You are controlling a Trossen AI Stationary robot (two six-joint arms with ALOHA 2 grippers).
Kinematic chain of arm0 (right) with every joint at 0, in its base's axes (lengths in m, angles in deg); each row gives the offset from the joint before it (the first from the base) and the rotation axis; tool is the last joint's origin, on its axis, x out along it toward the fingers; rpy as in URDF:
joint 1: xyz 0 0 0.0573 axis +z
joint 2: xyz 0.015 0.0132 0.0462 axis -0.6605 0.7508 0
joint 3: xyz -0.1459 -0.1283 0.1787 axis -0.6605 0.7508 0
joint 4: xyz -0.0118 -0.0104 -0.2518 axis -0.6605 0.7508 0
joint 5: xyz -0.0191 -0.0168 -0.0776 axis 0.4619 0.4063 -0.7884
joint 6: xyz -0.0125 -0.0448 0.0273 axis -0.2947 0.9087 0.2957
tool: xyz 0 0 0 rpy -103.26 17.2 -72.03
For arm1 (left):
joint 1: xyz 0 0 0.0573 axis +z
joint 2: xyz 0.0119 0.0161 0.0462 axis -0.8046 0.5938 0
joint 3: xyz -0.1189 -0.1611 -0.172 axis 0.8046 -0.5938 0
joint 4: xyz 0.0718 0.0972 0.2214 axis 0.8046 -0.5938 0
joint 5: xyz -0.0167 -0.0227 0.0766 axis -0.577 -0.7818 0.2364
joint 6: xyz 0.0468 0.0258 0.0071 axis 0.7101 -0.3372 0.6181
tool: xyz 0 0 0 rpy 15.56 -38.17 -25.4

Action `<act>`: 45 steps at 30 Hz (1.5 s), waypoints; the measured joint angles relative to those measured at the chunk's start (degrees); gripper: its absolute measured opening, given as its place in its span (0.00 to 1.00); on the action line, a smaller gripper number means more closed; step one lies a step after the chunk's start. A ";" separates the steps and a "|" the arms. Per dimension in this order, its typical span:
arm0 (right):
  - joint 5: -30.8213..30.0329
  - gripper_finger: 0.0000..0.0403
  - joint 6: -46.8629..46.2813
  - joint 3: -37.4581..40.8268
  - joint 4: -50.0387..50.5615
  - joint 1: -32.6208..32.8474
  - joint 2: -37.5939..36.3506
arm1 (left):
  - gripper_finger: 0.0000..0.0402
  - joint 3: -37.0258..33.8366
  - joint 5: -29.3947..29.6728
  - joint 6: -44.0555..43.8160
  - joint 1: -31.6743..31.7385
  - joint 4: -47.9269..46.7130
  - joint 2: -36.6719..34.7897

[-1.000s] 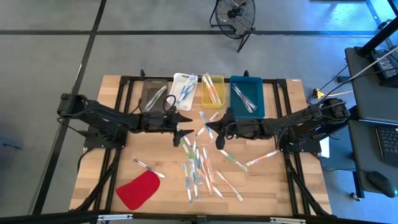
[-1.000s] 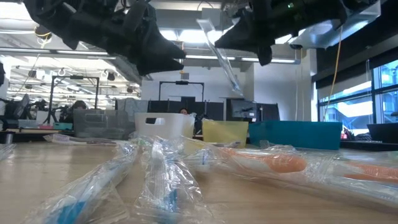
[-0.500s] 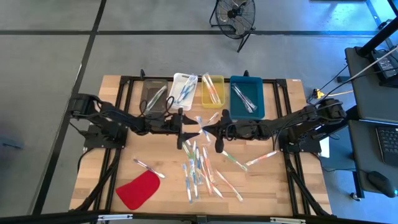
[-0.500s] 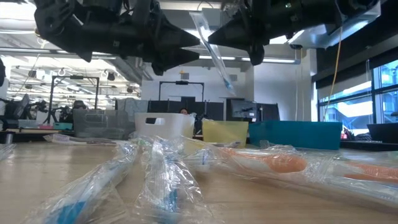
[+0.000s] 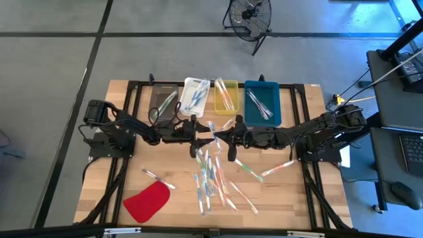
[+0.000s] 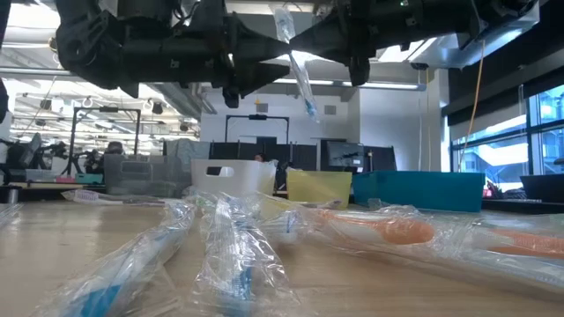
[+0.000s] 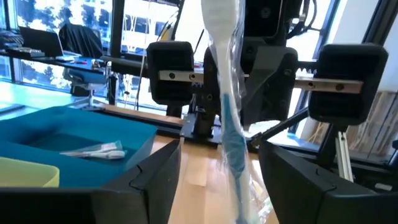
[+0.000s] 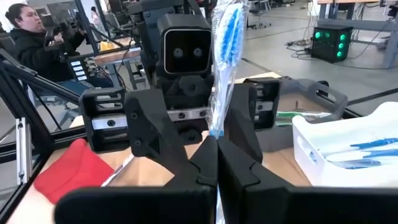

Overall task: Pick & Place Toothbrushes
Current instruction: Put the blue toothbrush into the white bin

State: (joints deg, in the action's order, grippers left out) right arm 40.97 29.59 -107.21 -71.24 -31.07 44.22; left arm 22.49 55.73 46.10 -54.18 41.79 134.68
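A toothbrush (image 6: pixel 297 63) in a clear wrapper, with blue on it, stands nearly upright in the air over the table's middle. My right gripper (image 8: pixel 216 147) is shut on it. My left gripper (image 7: pixel 219 148) faces the right one, level and open. Its two fingers stand on either side of the toothbrush (image 7: pixel 231 127) and do not touch it. In the high view the two grippers meet at my left gripper (image 5: pixel 201 137) and my right gripper (image 5: pixel 221 139). Many more wrapped toothbrushes (image 5: pixel 211 175) lie flat on the table nearer the front. My right gripper pinches the wrapped toothbrush's shaft (image 8: pixel 215 129) between its two shut fingers. The fingers come level from the table's right and lie across the toothbrush. It stands nearly upright, a little slanted, lifted clear of the table, and its blue tip (image 6: pixel 310 108) points down.
At the far edge stands a row of bins holding toothbrushes: a dark clear one (image 5: pixel 162 102), a white one (image 5: pixel 195 94), a yellow one (image 5: pixel 226 96) and a teal one (image 5: pixel 262 102). A flat red piece (image 5: pixel 147 201) lies front left. A person sits beyond the table.
My left gripper has moved toward the table's right, up to my right gripper, and has tipped from slanting down to level. Its fingers now flank the toothbrush. The toothbrush has shifted slightly left and up in my right gripper's hold.
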 joint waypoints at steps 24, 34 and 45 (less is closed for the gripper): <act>0.23 0.00 0.46 0.00 0.57 -0.09 0.02 | 0.15 3.95 -2.90 1.54 0.00 -2.36 3.76; 0.23 0.11 0.48 0.00 0.66 -0.09 0.02 | 0.08 3.95 -2.99 1.47 0.00 -3.72 3.73; 0.23 0.44 3.26 0.00 5.74 -0.09 -3.39 | 0.09 3.93 -3.52 -1.29 1.28 -19.57 -4.26</act>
State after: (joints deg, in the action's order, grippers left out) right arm 41.19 32.84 -107.21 -65.49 -31.16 40.83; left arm 26.42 52.21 44.81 -52.89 22.22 130.42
